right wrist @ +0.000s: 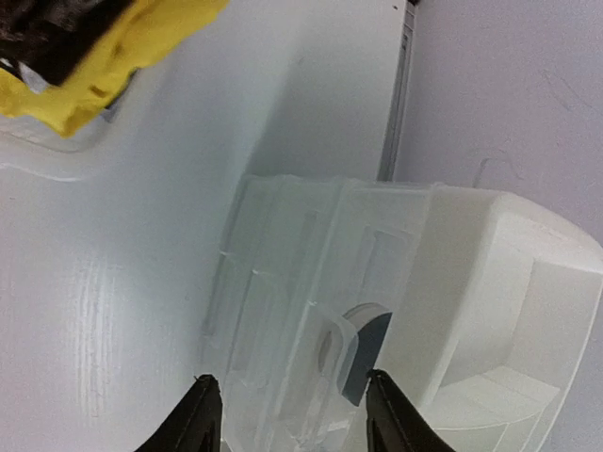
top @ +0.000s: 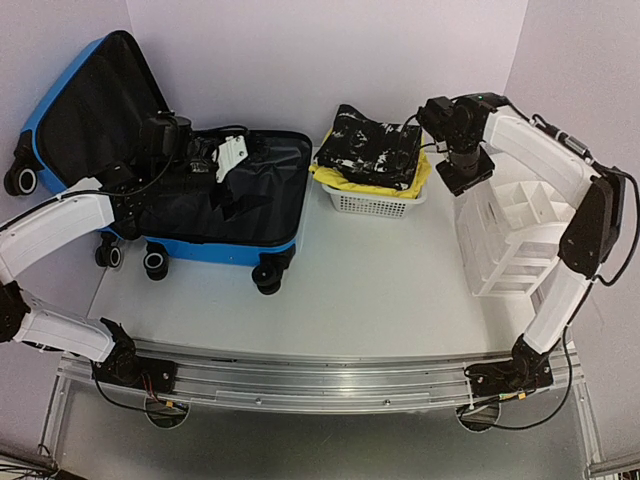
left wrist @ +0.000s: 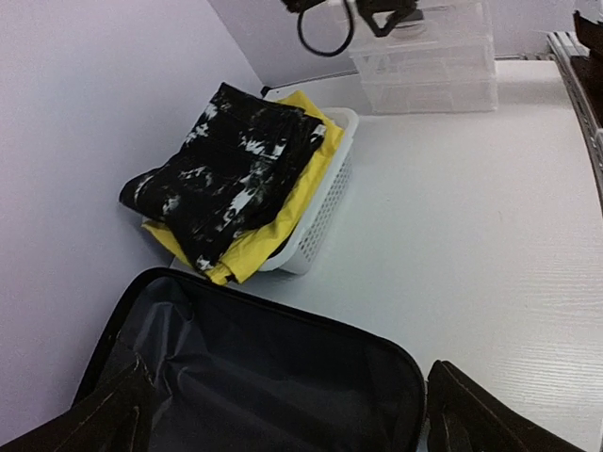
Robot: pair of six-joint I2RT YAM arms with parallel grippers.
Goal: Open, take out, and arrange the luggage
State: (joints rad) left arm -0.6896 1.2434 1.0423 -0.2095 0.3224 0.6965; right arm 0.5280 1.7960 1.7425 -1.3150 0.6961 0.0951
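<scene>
On the left side of the counter [top: 370, 290], the luggage [top: 255, 195] is seen lying open, its lid tilted up toward the back left and its black lining exposed. The left tool [top: 212, 155] is held over the open compartment; its fingers [left wrist: 490, 419] are spread wide apart, and nothing is gripped between them. A white slatted basket [top: 375, 203] is placed just beside the luggage, at the back of the counter, and a yellow cloth [top: 335, 178] and a black-and-white patterned cloth [top: 370, 145] are piled in it. At the right, a white plastic drawer unit [top: 510, 235] is set, and the right tool [top: 466, 172] is positioned above its far end. Its fingers [right wrist: 203, 419] are parted, with nothing clamped.
</scene>
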